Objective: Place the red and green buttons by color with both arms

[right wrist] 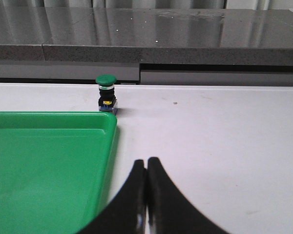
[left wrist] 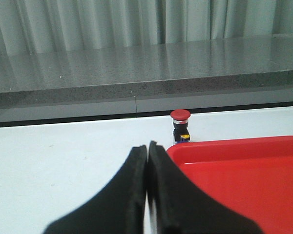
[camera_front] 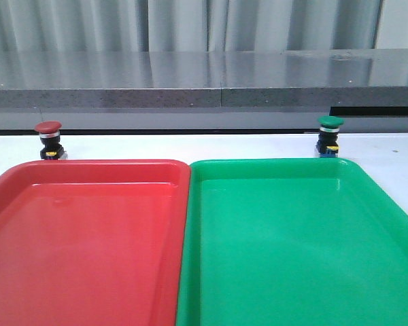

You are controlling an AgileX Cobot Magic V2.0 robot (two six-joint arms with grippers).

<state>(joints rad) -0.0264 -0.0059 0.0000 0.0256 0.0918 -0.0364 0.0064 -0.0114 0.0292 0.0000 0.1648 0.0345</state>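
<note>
Front view, layout: the red button (camera_front: 48,140) stands upright on the white table (camera_front: 190,146), just behind the far left corner of the red tray (camera_front: 88,238); the green button (camera_front: 330,136) stands upright just behind the far right corner of the green tray (camera_front: 292,244). Both trays hold nothing, and neither arm shows here.

Front view, progress: nothing sorted yet (each button already waits behind the tray of its own colour, so no crossing over should be needed).

Left wrist view, claw: the left gripper (left wrist: 147,148) has its fingers pressed together, pinching nothing, well above the table beside the red tray's (left wrist: 244,170) outer edge.

Left wrist view, target: the red button (left wrist: 180,126) lies ahead and off to one side of the fingertips, close to the tray's far rim.

Left wrist view, advice: spread the fingers first, then line up on the black body under the cap; closing on the domed cap would likely slip.

Right wrist view, claw: the right gripper (right wrist: 146,163) is likewise pressed together and empty, over bare table beside the green tray (right wrist: 44,161).

Right wrist view, target: the green button (right wrist: 107,93) stands near the tray's far corner, well apart from the fingertips.

Right wrist view, advice: open, approach from the open-table side (the rim could be bumped otherwise), lift clear of the rim before lowering.
</note>
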